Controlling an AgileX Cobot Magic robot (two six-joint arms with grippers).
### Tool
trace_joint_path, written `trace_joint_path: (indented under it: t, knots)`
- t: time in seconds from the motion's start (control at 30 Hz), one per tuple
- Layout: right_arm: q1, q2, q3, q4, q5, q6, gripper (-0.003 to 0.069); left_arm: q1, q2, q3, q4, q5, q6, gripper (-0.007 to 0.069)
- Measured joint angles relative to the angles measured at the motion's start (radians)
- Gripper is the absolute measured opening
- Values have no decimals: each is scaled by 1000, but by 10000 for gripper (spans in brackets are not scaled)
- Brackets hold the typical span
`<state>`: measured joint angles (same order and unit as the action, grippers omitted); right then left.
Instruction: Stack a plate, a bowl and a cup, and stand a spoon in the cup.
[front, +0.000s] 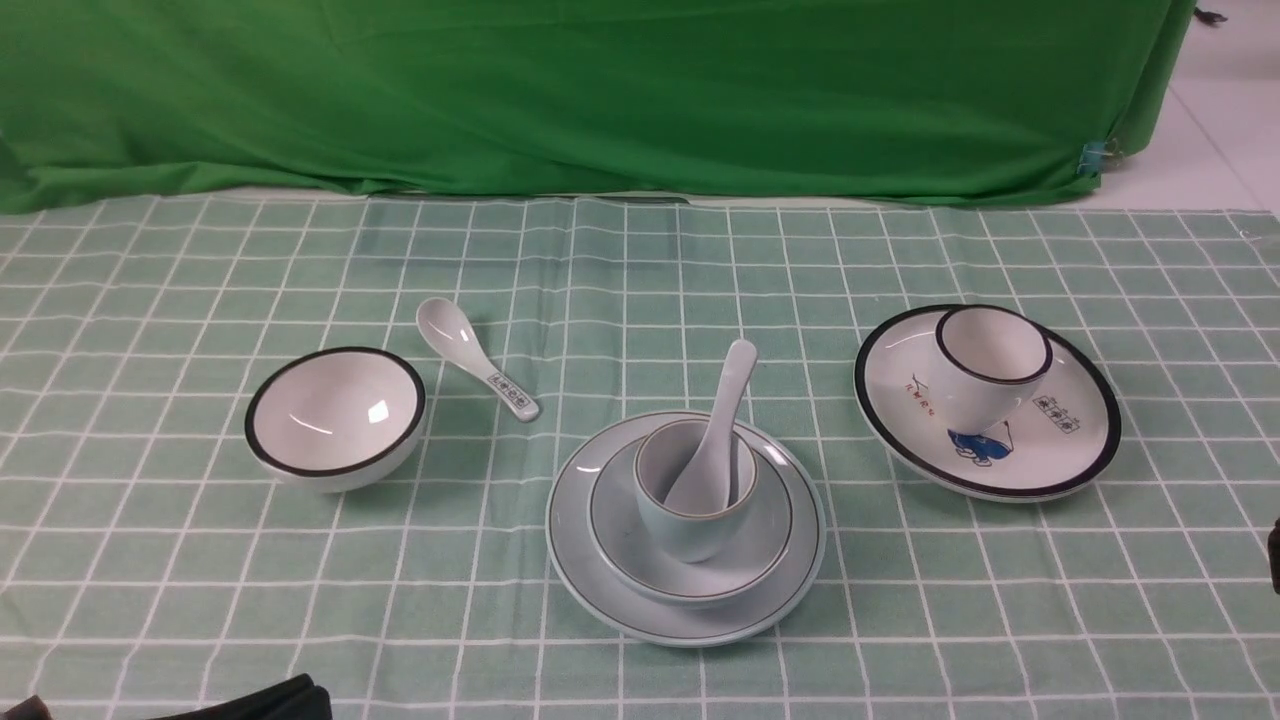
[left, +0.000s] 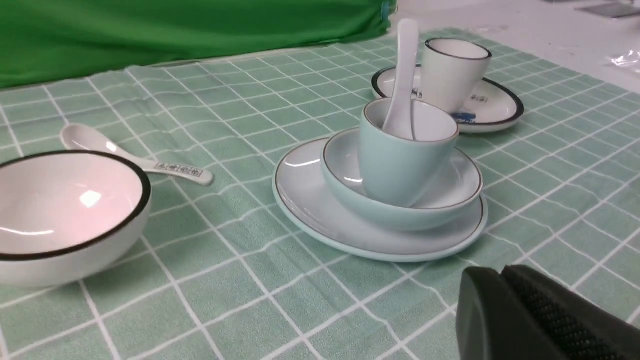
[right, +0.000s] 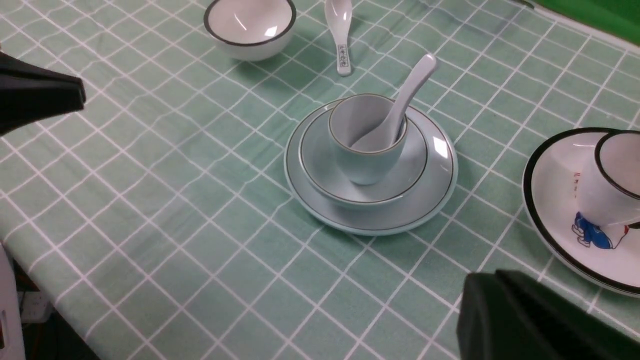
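- The pale blue cup (front: 690, 500) stood upright in the pale blue bowl (front: 690, 560), and the bowl sat centred on the pale blue-grey plate (front: 600, 570), near the front middle of the checked green tablecloth (front: 150, 600).
- The plain spoon (front: 715, 440) stood in the cup, scoop down, its handle leaning over the far rim toward the robot's right.
- To the left of the stack, well apart, a white bowl with a black rim (front: 335, 417) rested on the cloth, and just beside it lay a spoon with printed squares on its handle (front: 475, 357).
- To the right, a white cup with a black rim (front: 985, 365) stood upright on a black-rimmed plate with a blue drawing (front: 1060, 450).
- The left gripper (left: 505, 300) hung clear of the stack with its jaws pressed together, empty.
- The right gripper (right: 500, 310) showed only as a dark block at the frame edge; its jaws seemed closed, holding nothing.
- A green backdrop (front: 600, 90) hung behind the table.
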<state>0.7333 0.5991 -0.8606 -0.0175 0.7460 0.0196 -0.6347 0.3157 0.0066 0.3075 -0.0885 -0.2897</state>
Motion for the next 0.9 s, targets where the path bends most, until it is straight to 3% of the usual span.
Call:
trace_joint_path:
  t: [0.13, 0.17, 0.2, 0.3, 0.4, 0.53, 0.67, 0.9]
  knots:
    - [-144, -33, 41, 23, -7, 14, 53, 0, 0, 0, 0, 1, 0, 11]
    - [-236, -67, 81, 36, -22, 0, 32, 0, 0, 0, 0, 1, -1, 11]
    - [-261, -78, 95, 38, -31, -10, 30, 0, 0, 0, 0, 1, -1, 11]
    - [-476, -207, 288, 53, -171, -152, 15, 0, 0, 0, 0, 1, 22, 11]
    - [-592, -333, 452, 56, -293, -200, 16, 0, 0, 0, 0, 1, 30, 11]
    - [-667, -508, 691, 58, -420, -186, 16, 0, 0, 0, 0, 2, 37, 11]
    - [-679, -591, 839, 56, -475, -185, 16, 0, 0, 0, 0, 2, 45, 11]
    - [-677, -598, 866, 57, -489, -160, 18, 0, 0, 0, -1, 0, 45, 11]
